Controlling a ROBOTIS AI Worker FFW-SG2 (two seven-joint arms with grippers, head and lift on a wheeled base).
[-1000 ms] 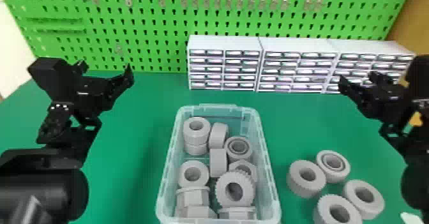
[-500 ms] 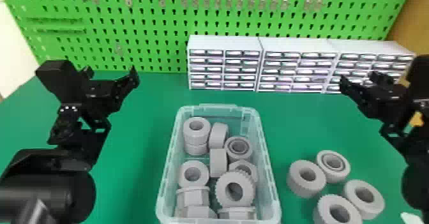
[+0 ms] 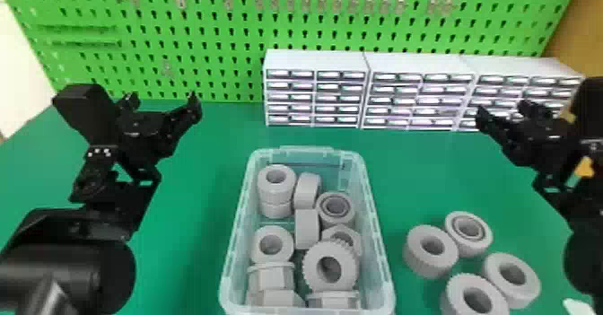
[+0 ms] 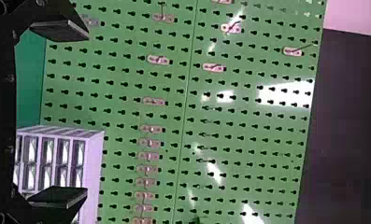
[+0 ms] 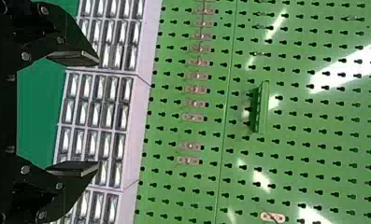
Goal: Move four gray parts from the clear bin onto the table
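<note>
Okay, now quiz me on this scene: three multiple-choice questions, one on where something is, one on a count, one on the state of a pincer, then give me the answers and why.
1. Where is the bin, seen from the robot, relative to the gray parts on the table?
A) left of them
B) right of them
C) underneath them

2. How many gray parts lie on the table outside the bin?
A) two
B) six
C) four

3. How is the left pincer?
A) shut on a gray part
B) open and empty
C) shut and empty

Answers:
1 A: the head view has the bin on the left of the loose parts.
2 C: the head view shows four beside the bin, the nearest cut by the bottom edge.
3 B: its tips stand well apart with nothing gripped between them.
</note>
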